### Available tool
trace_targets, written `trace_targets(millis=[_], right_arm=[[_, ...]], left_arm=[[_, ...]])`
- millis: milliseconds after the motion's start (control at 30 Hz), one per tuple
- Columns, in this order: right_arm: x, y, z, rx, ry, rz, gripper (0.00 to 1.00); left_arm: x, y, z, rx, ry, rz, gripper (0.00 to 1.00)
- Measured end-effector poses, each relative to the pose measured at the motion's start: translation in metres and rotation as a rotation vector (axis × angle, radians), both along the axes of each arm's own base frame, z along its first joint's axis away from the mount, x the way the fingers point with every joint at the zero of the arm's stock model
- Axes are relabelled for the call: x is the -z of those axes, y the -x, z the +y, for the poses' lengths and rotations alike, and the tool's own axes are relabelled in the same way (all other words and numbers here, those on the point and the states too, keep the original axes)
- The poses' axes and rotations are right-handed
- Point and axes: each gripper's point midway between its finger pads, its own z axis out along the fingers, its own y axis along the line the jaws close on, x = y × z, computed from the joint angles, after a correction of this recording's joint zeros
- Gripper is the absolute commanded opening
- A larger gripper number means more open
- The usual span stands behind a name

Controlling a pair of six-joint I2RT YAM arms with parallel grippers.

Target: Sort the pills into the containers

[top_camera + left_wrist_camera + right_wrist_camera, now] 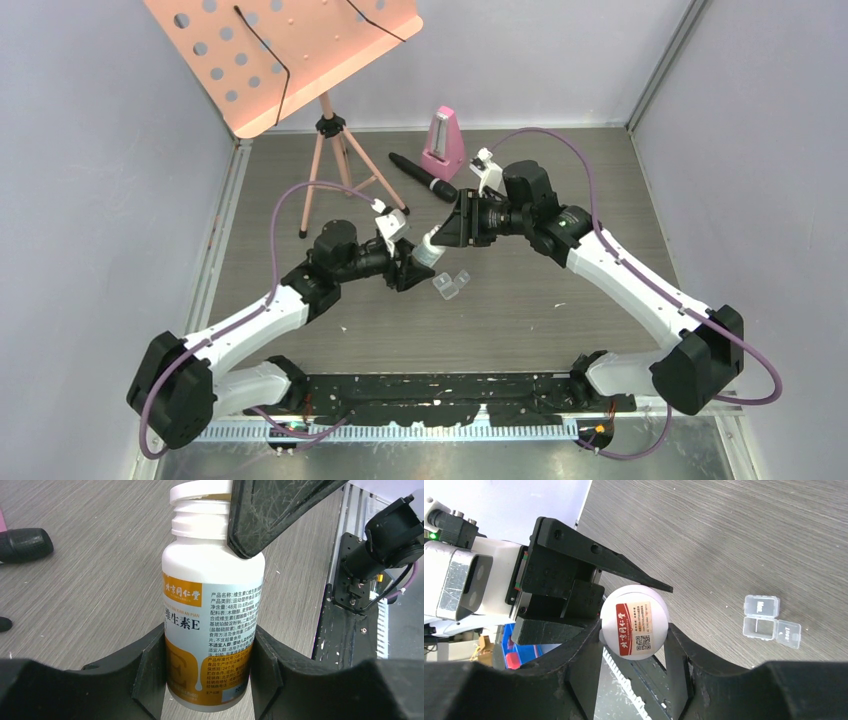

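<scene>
Near the clear, two-celled pill box (758, 627), left gripper (207, 665) clamps a white, orange-labelled bottle (212, 575) by its body; right gripper (634, 640) pinches its cap (634, 612).

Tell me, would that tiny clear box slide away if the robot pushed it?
Probably yes. The box looks like thin clear plastic and is very small, so it is likely light. It lies flat on the smooth table, so it would likely slide, not roll. Its thin walls might bend or crack if squeezed hard.
</scene>
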Motion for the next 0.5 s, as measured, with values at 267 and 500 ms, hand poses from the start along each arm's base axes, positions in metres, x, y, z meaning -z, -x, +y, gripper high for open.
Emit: trace_targets(millis=[267,500], right_arm=[[-0.004,0.0,0.006,0.011,-0.097,0.051,0.53],[-0.02,0.004,0.01,-0.004,-0.198,0.066,0.71]], left_arm=[[-0.006,0.0,0.008,-0.043,0.037,-0.058,0.0],[-0.014,0.003,0.013,-0.052,0.058,-0.102,0.0]])
